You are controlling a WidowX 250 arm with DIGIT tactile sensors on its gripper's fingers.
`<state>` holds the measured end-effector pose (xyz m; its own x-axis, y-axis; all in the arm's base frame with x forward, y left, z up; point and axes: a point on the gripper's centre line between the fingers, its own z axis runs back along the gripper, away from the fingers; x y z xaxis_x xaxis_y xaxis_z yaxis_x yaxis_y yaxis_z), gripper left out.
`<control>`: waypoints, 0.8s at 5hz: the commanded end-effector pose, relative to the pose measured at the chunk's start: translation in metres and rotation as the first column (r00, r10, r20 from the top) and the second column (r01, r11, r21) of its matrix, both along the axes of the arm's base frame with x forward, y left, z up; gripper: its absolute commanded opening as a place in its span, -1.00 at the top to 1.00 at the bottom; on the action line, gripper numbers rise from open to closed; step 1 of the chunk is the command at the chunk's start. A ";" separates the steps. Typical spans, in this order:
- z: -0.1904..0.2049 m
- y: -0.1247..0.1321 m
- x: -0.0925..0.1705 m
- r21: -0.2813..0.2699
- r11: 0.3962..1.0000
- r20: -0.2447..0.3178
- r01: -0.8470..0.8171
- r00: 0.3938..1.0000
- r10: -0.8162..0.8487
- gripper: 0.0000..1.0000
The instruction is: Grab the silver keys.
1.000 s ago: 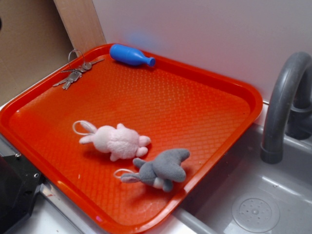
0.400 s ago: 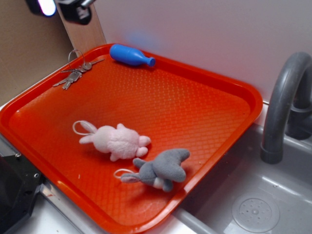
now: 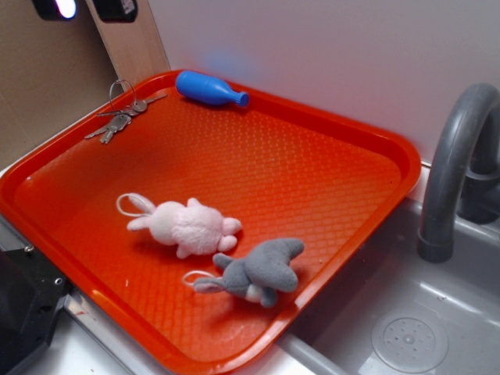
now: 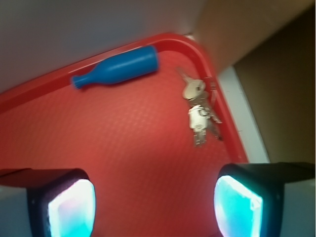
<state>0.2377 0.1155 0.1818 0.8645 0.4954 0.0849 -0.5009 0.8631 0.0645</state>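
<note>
Claw [image 4: 153,200] spread wide above the silver keys [image 3: 121,117].
The keys lie in the red tray's [image 3: 391,148] far corner, near the blue bottle [image 3: 209,88].

— What are you seeing under you?
— I'm looking at the silver keys [image 4: 199,109], dull grey metal, lying on the tray [image 4: 123,148], red plastic with a fine pebbled grain.
— And the bottle [image 4: 118,66]?
— Smooth blue plastic, faintly shining.
</note>
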 end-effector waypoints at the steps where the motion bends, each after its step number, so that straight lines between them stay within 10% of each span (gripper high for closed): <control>1: 0.005 0.052 -0.035 -0.018 0.993 0.144 -0.116 0.983 0.117 -1.00; 4: -0.037 0.068 -0.019 -0.083 0.988 0.273 -0.127 0.951 0.145 -1.00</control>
<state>0.2281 0.1717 0.1353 0.7526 0.6156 0.2339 -0.5975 0.7876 -0.1504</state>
